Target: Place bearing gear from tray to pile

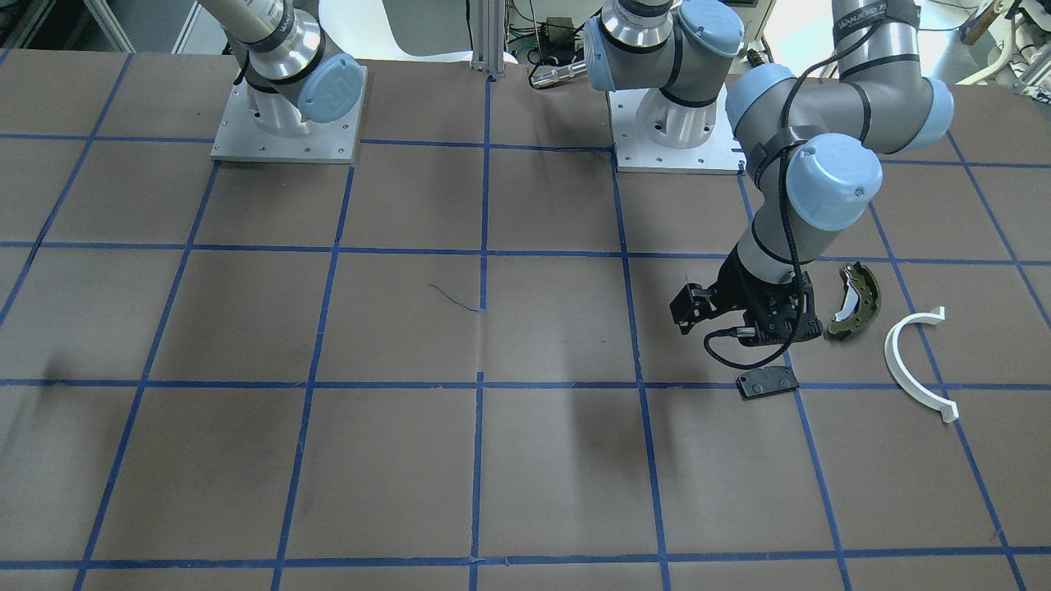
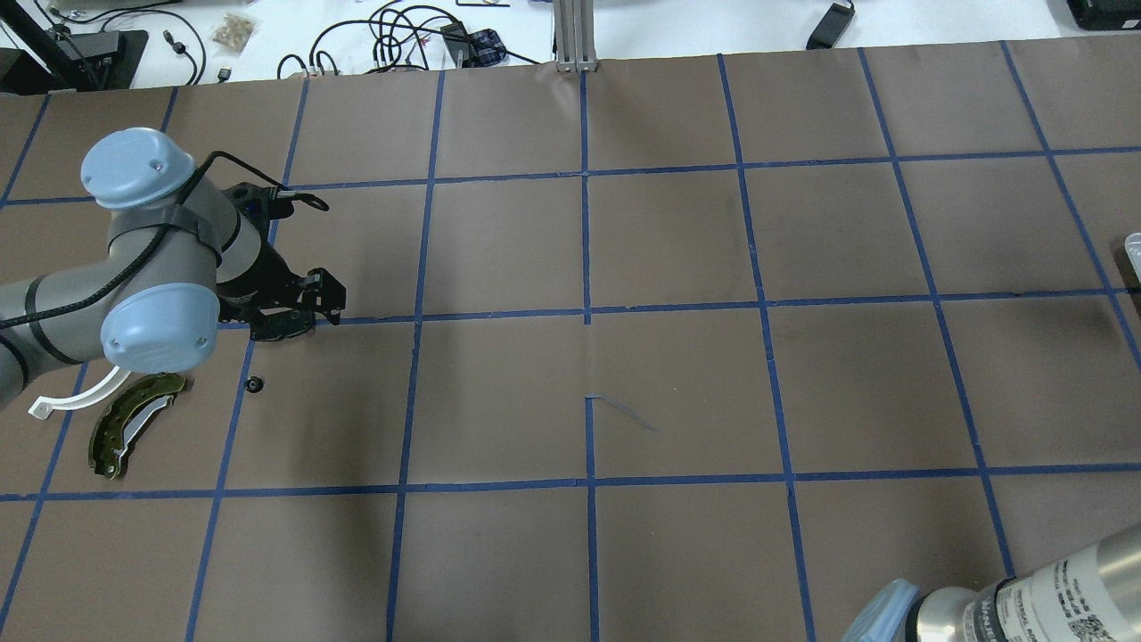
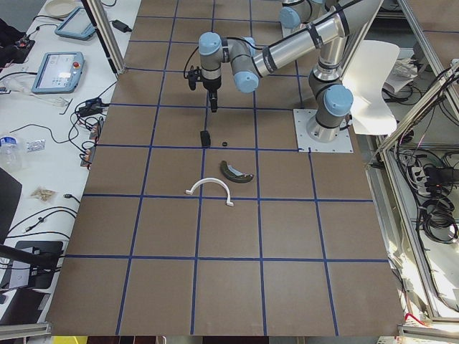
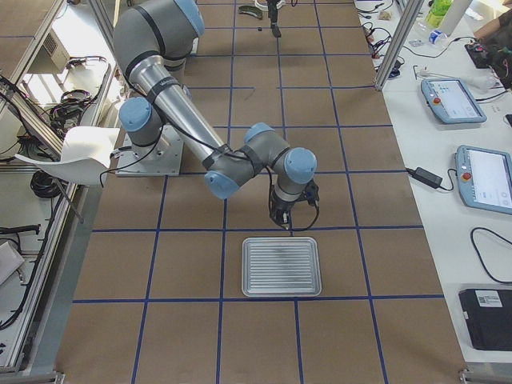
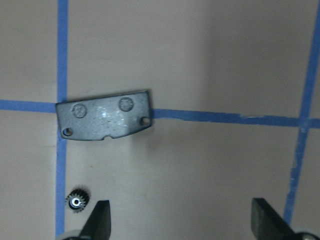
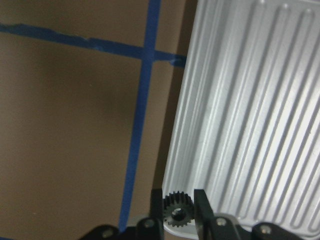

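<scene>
My right gripper (image 6: 177, 206) is shut on a small black bearing gear (image 6: 176, 214), held just over the near left edge of the ribbed silver tray (image 6: 250, 125). The exterior right view shows that gripper (image 4: 280, 221) just beyond the tray (image 4: 282, 266). My left gripper (image 5: 182, 220) is open and empty, pointing down over the pile. The pile holds a flat black pad (image 5: 104, 121), an olive-green brake shoe (image 1: 854, 301) and a white half-ring (image 1: 915, 361). A second small gear (image 5: 76, 200) lies on the table near the pad and also shows in the overhead view (image 2: 255, 384).
The brown table is marked by a blue tape grid (image 1: 483, 384). The two arm bases (image 1: 287, 115) stand at the robot's side. Cables and tablets (image 4: 452, 100) lie on the white bench beyond the table edge. The tray shows nothing lying on it in the exterior right view.
</scene>
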Tool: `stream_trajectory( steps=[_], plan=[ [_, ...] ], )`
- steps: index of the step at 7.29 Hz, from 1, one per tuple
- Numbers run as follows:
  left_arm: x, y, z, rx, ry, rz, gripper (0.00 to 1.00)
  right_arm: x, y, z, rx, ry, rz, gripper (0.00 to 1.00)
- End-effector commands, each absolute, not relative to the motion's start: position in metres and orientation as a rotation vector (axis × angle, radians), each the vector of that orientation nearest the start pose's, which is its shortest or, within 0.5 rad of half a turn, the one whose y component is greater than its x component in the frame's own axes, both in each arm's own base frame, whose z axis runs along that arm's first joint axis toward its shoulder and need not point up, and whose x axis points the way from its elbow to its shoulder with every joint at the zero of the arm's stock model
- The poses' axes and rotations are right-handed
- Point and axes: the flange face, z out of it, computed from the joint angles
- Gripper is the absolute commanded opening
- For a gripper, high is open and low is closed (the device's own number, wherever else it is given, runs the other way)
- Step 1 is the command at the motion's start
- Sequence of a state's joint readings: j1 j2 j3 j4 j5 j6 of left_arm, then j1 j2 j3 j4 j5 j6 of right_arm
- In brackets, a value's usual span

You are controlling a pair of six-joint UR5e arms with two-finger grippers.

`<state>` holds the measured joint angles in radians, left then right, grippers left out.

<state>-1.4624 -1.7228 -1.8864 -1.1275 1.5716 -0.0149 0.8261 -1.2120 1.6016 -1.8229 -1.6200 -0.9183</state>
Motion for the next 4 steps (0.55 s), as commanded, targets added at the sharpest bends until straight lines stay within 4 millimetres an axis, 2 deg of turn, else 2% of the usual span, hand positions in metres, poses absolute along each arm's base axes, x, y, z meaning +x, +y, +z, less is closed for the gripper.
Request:
stream_trajectory(
  steps=[1, 2, 3, 4],
  plan=[
    [-0.149, -0.526, 0.403, -0.168, 3.147, 0.101, 1.00, -0.177, -0.550, 0.336, -0.130, 3.000, 0.227, 0.00],
    [-0.168, -0.522, 0.453, -0.127, 3.146, 0.082, 1.00, -0.122, -0.556, 0.325, -0.076, 2.987, 0.267, 0.00],
    [-0.175, -0.511, 0.488, -0.102, 3.156, 0.011, 1.00, -0.060, -0.560, 0.312, 0.017, 2.950, 0.284, 0.00],
    [-0.176, -0.503, 0.500, -0.099, 3.164, -0.015, 1.00, -0.006, -0.565, 0.310, 0.117, 2.967, 0.284, 0.00]
  ],
)
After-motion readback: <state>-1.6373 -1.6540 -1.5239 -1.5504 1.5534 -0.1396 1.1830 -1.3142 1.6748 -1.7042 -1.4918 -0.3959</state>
